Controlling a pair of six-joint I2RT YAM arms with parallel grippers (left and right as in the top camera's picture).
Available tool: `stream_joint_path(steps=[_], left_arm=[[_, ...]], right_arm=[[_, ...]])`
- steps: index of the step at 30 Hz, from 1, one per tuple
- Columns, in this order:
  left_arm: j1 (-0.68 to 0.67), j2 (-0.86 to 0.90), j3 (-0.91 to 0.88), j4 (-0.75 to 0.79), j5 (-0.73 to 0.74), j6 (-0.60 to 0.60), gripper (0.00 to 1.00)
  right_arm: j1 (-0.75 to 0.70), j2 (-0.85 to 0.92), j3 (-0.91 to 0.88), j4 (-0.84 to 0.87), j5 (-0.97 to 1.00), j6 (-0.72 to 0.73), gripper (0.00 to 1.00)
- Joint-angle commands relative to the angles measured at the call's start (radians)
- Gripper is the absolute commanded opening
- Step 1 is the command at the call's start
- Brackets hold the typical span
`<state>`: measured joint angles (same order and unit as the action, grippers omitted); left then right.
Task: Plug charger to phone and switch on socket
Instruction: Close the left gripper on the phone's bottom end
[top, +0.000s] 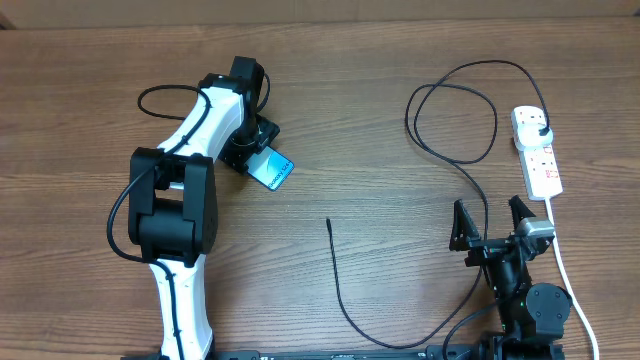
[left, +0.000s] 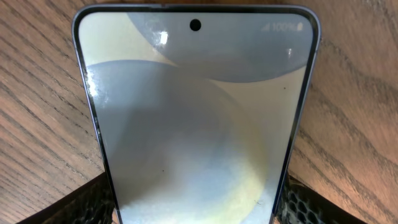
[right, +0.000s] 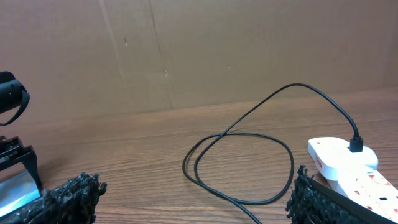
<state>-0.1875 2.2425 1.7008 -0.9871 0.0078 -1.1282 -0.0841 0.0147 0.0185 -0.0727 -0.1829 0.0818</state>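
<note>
one view, overhead, shows the charger (top: 334, 262) tip unplugged.

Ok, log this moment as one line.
left gripper shut on phone | right gripper open | charger tip loose on table | plug in socket

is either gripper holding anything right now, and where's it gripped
The left gripper holds the phone, its fingers pressing the two long side edges near the middle. The right gripper is open and empty.
</note>
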Motion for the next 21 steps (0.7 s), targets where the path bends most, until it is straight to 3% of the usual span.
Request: stream_joint_path(steps=[1,7,10,12,21], left_arm=[[-0.003,0.092,-0.043,0.017,0.067,-0.02,0.64],[-0.003,0.092,-0.043,0.019,0.064,-0.017,0.4],[-0.003,0.092,-0.043,0.019,0.064,-0.017,0.14],[-0.003,0.092,-0.043,0.019,0.064,-0.017,0.06],[-0.003,0.092,-0.043,0.02,0.064,-0.002,0.04]], right_arm=[[0.005,-0.011,-0.01,0.003,0.006,0.0,1.0],[0.005,-0.011,-0.01,0.003,0.006,0.0,1.0],[0.005,-0.011,-0.01,0.003,0.006,0.0,1.0],[0.005,-0.011,-0.01,0.003,0.006,0.0,1.0],[0.005,-0.011,-0.01,0.003,0.006,0.0,1.0]])
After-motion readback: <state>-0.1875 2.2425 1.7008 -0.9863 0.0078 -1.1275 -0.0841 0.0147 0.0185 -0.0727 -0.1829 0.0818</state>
